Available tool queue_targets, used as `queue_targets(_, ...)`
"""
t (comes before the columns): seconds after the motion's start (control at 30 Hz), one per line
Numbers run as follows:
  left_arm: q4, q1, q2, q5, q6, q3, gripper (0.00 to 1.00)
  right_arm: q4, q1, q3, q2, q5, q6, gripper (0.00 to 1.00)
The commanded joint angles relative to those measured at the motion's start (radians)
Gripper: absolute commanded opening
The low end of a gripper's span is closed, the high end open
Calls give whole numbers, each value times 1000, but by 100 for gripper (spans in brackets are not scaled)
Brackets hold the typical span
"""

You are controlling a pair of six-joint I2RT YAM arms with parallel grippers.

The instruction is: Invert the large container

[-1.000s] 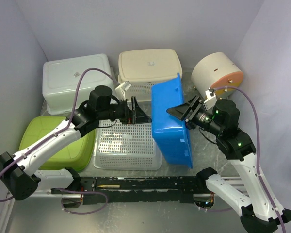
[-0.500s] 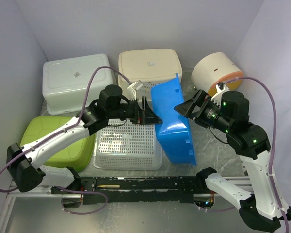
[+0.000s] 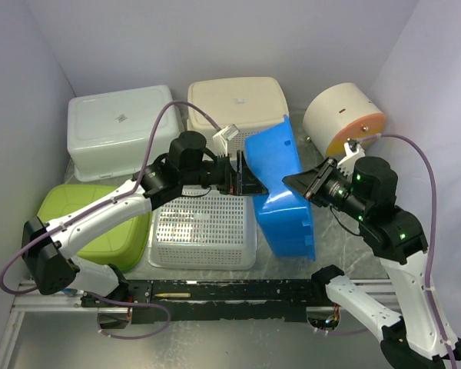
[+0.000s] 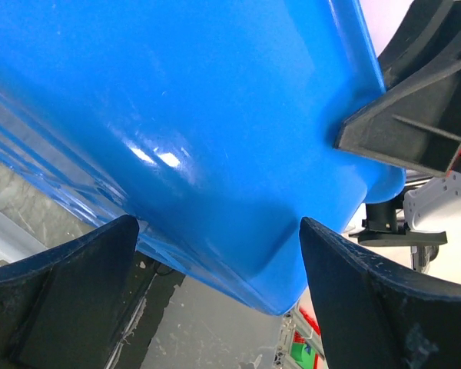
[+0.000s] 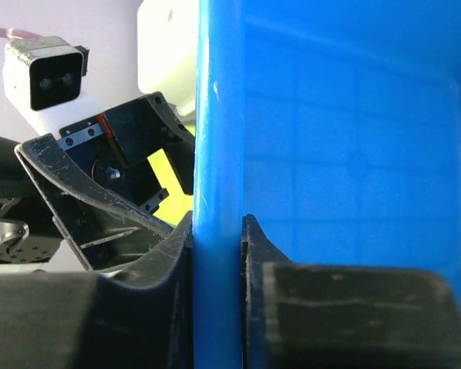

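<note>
From above, the blue container (image 3: 280,188) had tipped further than a second before, standing on edge between the left gripper (image 3: 244,178) and right gripper (image 3: 298,184), so the flip looked about half done. Left wrist: the jaws were spread, unclenched, with the container's base just ahead. Right wrist: the jaws were clamped on its wall, and the interior beyond looked empty.

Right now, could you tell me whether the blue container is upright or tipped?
Tipped on its side, not yet upside down: the blue container stands on edge, opening facing the right gripper, which pinches its rim.

The blue container (image 4: 215,115) overfills the left wrist view (edges cut off).
</note>
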Motion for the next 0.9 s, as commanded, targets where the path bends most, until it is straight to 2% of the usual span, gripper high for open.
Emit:
queue_targets(0.0,65,-23,18,-7,8,75,97,38,6,-43,-42,38,67,0)
queue_targets(0.17,64,-39,47,-9,17,120,97,165,7,-141,-143,58,208,0)
queue_targets(0.43,44,-56,65,-20,37,184,97,468,15,-447,-366,48,488,0)
queue_targets(0.67,29,-55,82,-10,49,241,97,560,17,-525,-395,31,581,0)
queue_targets(0.87,60,-57,98,14,28,279,97,804,17,-666,-444,28,747,0)
